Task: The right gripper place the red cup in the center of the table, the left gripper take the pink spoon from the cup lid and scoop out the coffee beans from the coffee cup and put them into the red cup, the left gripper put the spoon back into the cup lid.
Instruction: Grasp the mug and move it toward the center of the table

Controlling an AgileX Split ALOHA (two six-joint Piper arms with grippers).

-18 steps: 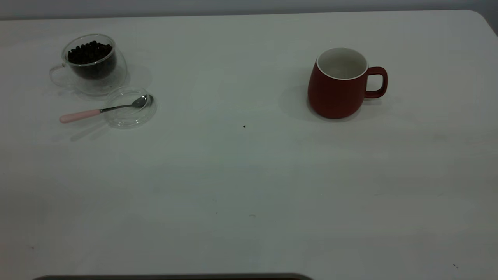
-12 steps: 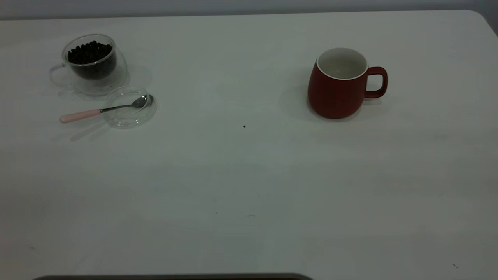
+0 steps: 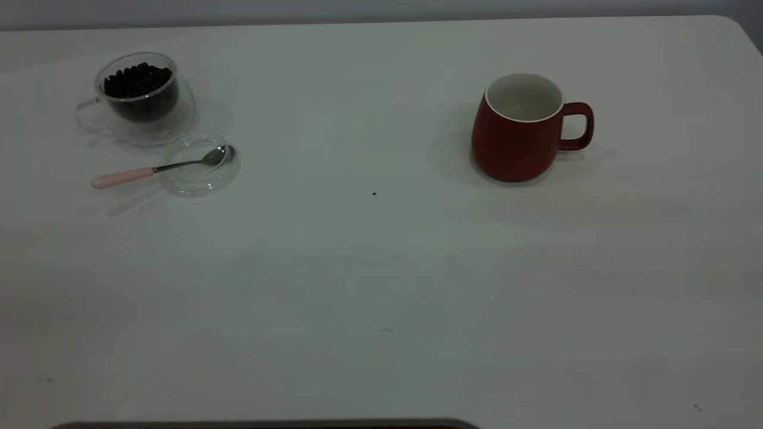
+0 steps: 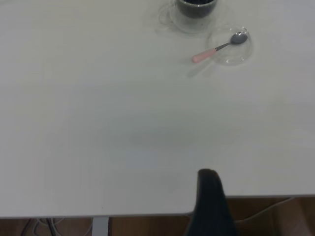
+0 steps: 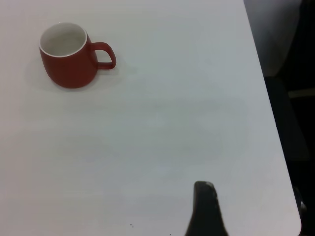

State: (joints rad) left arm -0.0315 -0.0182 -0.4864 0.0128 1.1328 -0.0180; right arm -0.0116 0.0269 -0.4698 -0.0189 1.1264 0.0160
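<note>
We find the red cup [image 3: 517, 128] upright on the right half of the table [image 3: 381, 268], handle facing the right edge, its white inside bare. At far left stands the coffee cup [image 3: 138, 98] holding the coffee beans [image 3: 137, 80]; just beside it the cup lid [image 3: 199, 165] carries the pink spoon [image 3: 156, 168], handle overhanging. The left gripper [image 4: 211, 206] and right gripper [image 5: 205, 211] sit at the near edge, well apart from everything; we cannot tell how their jaws stand.

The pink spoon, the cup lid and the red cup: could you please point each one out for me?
pink spoon [image 3: 122, 177], exterior view, on its pink handle.
cup lid [image 3: 199, 185], exterior view, on its near glass rim.
red cup [image 3: 509, 149], exterior view, on its red outer wall.
</note>
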